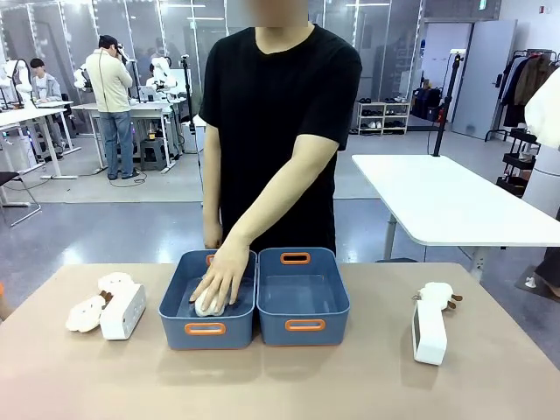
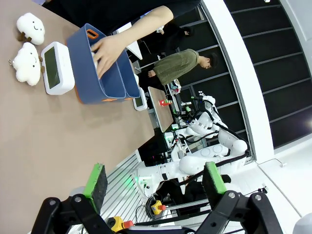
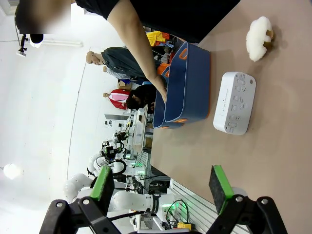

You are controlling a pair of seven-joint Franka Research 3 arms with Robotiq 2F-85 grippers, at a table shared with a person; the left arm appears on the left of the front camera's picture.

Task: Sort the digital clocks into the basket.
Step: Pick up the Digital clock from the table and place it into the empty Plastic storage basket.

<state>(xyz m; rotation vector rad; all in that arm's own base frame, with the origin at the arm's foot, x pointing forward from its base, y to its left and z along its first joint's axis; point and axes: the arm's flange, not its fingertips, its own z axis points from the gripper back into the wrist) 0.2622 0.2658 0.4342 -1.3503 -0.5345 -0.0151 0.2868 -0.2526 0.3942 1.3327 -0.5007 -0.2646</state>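
Low in the left wrist view, the left gripper (image 2: 156, 179) has black jointed fingers (image 2: 85, 209) with round bolts and green pads (image 2: 97, 181); the right gripper (image 3: 161, 187) is built alike. The person (image 1: 278, 105), upper centre of the front view, wears a black short-sleeved T-shirt.

two blue-grey bins stand touching, side by side, at mid table (image 1: 280, 385). the person's hand (image 1: 220, 278) rests inside the left basket (image 1: 188, 317), over a white object (image 1: 210, 305). the right basket (image 1: 273, 328) adjoins it. the left digital clock (image 1: 122, 311) lies beside two plush toys (image 1: 86, 313); the right digital clock (image 1: 429, 332) lies by one plush toy (image 1: 436, 294).
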